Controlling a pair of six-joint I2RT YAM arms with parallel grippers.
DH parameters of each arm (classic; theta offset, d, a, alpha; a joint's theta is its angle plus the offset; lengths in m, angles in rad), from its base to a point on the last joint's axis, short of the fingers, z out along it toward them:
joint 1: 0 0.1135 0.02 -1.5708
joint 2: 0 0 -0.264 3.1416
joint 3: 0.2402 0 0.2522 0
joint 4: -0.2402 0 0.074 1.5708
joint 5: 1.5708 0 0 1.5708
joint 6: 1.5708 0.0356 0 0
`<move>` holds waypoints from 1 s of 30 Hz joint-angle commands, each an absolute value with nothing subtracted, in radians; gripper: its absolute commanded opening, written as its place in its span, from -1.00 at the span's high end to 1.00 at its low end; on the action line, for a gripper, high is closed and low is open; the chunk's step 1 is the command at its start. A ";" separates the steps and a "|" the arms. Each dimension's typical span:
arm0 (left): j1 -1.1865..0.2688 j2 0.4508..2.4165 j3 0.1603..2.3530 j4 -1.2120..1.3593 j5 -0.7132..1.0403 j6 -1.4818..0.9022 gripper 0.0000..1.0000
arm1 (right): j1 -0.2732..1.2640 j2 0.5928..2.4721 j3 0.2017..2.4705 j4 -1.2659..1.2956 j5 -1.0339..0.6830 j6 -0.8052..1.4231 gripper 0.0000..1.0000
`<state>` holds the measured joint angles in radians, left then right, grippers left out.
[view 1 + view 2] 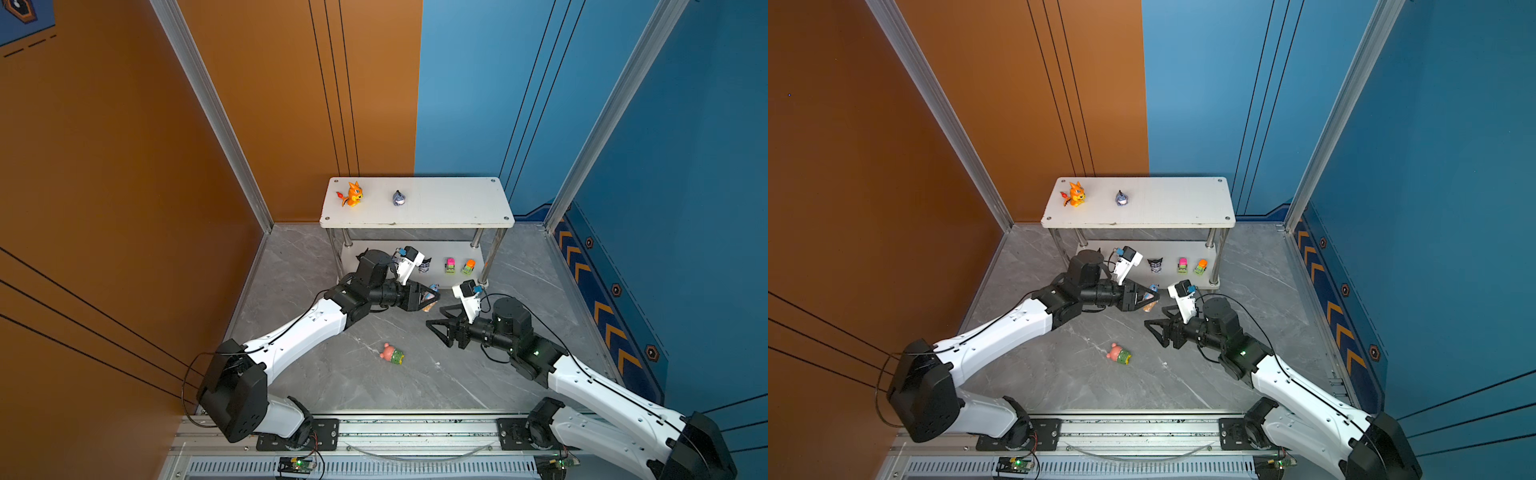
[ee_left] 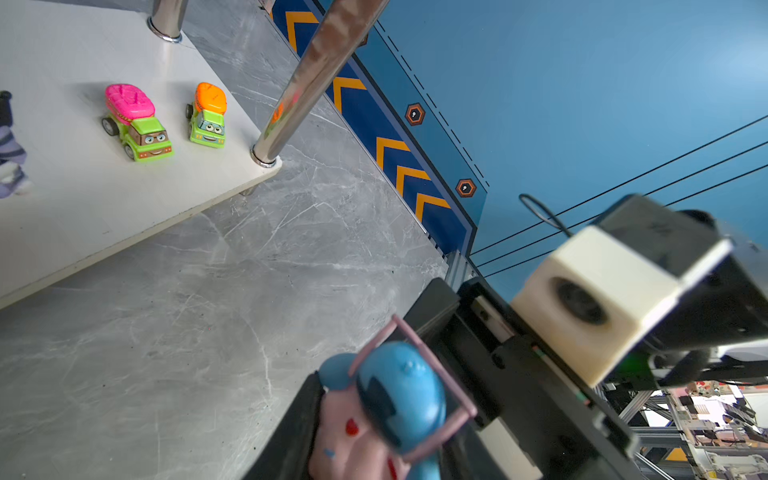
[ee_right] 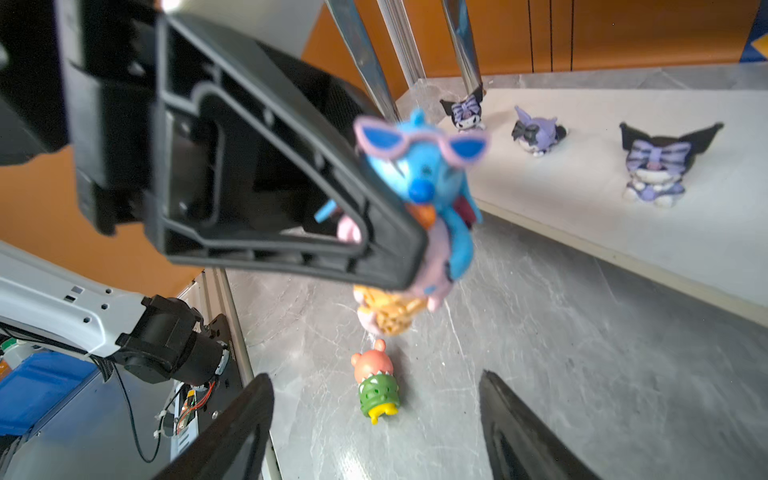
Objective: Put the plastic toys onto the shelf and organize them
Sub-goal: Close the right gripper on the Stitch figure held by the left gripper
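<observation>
Fingers of left arm [image 3: 390, 249] clamped on blue creature [image 3: 415, 174]; right fingers [image 3: 519, 440] spread wide, empty.

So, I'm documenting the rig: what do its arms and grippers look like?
The left arm and right arm have white shells, black joints and thin black cables. The left gripper and right gripper are black with ribbed triangular fingers; a white camera block tops each wrist.

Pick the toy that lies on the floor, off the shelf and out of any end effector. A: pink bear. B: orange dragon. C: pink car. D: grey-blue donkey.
A: the pink bear lies on its side on the grey floor, while the others stand on the shelf.
</observation>
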<state>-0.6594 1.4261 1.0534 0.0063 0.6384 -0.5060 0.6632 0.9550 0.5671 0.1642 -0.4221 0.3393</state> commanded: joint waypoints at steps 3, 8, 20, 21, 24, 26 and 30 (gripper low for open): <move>-0.660 1.409 1.037 0.031 0.646 -0.510 0.38 | 0.641 1.009 0.652 0.102 -0.443 0.250 -0.59; -0.658 1.403 1.037 0.035 0.648 -0.509 0.38 | 0.622 1.048 0.681 0.103 -0.460 0.229 -0.58; -0.655 1.399 1.037 0.043 0.663 -0.510 0.38 | 0.607 1.110 0.709 0.161 -0.493 0.228 -0.46; -0.655 1.399 1.037 0.043 0.664 -0.510 0.38 | 0.607 1.114 0.710 0.166 -0.495 0.226 -0.46; -0.655 1.402 1.010 0.046 0.667 -0.509 0.38 | 0.606 1.120 0.714 0.180 -0.497 0.222 -0.43; -0.654 1.403 1.006 0.051 0.670 -0.513 0.38 | 0.604 1.125 0.720 0.184 -0.495 0.216 -0.41; -0.653 1.402 1.005 0.055 0.672 -0.514 0.38 | 0.595 1.129 0.727 0.201 -0.503 0.212 -0.34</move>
